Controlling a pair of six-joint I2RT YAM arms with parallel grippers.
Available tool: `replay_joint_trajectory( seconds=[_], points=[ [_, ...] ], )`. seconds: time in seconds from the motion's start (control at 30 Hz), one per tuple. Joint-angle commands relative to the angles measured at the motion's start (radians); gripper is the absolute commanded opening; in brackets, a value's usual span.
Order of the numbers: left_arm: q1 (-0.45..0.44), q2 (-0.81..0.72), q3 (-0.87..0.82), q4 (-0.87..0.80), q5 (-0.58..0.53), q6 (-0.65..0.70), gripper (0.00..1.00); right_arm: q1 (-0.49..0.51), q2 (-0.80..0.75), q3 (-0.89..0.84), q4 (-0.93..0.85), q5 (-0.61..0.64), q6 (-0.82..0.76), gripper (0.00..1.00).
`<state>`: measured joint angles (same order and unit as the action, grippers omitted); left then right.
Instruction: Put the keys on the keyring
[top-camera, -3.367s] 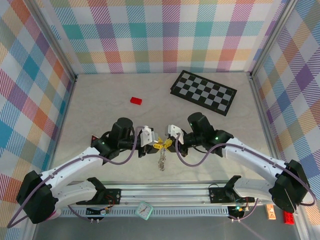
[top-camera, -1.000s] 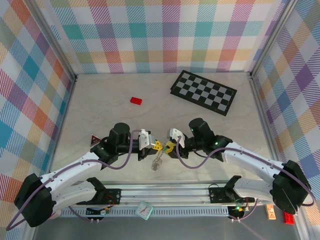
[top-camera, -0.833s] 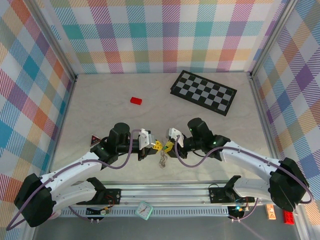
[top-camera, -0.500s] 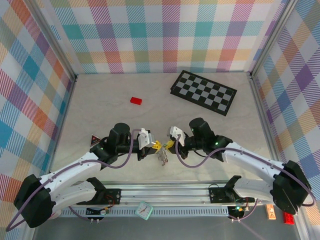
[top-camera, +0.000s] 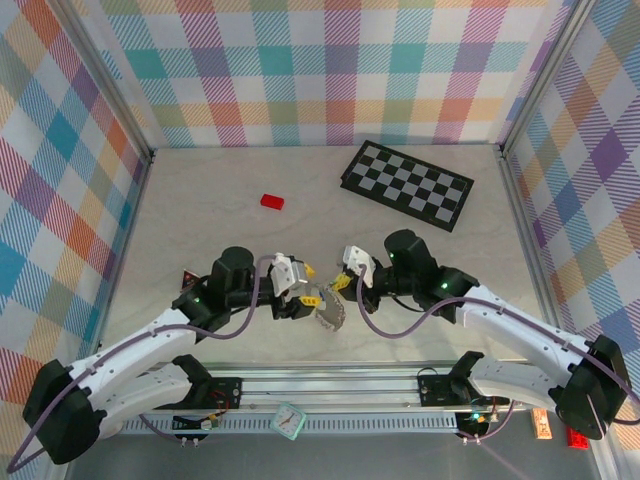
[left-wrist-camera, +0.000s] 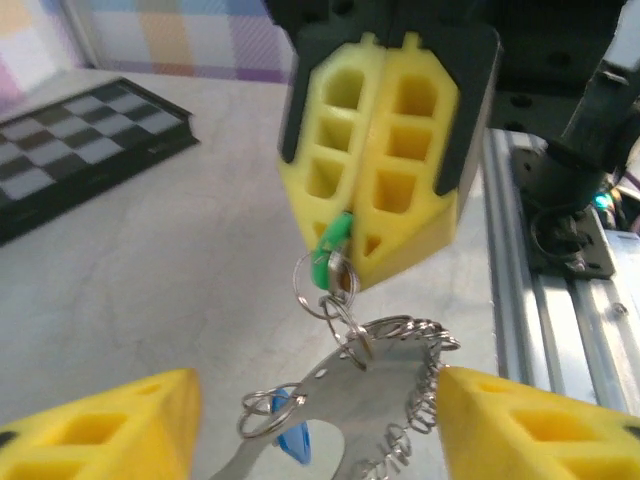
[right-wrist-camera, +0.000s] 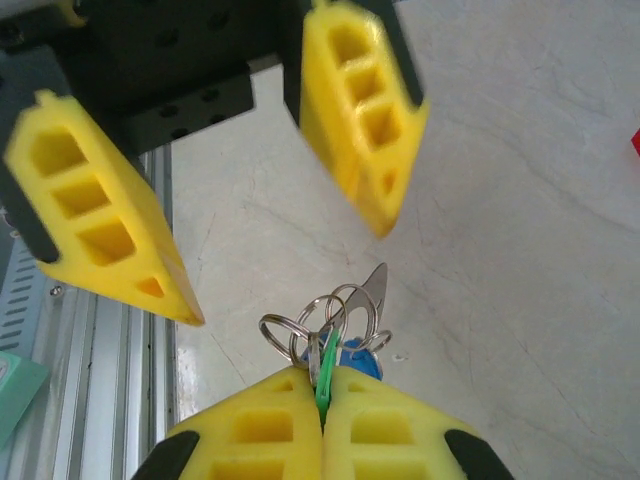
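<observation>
From where I stood, the left gripper (top-camera: 308, 283) had its fingers (left-wrist-camera: 110, 430) parted wide and gripping nothing. One yellow pad sat on either side of the dangling bundle, not touching it. Between the two arms the keyring (left-wrist-camera: 420, 330) hung clear of the bench (top-camera: 200, 210). Its beaded loop drooped straight down, so its long axis ran downward out of the right fingers. The blue key (left-wrist-camera: 295, 442) hung low on its left side. Small split rings appeared to chain it all together, though I could not tell whether both keys were truly threaded on the loop. To the right, the right gripper (left-wrist-camera: 372, 262) was pinched tight on the green key (left-wrist-camera: 333, 245), and the whole bundle hung from that one hold. The right arm carried the load, and the left fingers faced it tip to tip. I judged any next closing would have to come from the left, straight onto the hanging loop.
</observation>
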<state>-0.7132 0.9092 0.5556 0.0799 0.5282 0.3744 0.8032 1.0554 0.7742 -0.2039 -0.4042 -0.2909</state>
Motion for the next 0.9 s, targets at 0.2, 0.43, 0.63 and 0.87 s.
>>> replay_joint_trajectory(
  seconds=[0.2,0.43,0.63,0.87],
  points=[
    [0.015,-0.410,-0.072,-0.164,-0.828,-0.316,1.00,0.152,0.151,0.220,0.042,0.068,0.042,0.00],
    [0.080,-0.584,-0.074,-0.302,-1.234,-0.476,1.00,0.231,0.369,0.287,0.333,0.047,0.244,0.00],
    [0.107,-0.564,-0.078,-0.241,-1.278,-0.542,1.00,0.212,0.533,0.312,0.381,0.103,0.301,0.00],
    [0.122,-0.435,-0.083,-0.231,-1.212,-0.587,1.00,0.116,0.620,0.329,0.091,0.200,0.058,0.00]
  ],
)
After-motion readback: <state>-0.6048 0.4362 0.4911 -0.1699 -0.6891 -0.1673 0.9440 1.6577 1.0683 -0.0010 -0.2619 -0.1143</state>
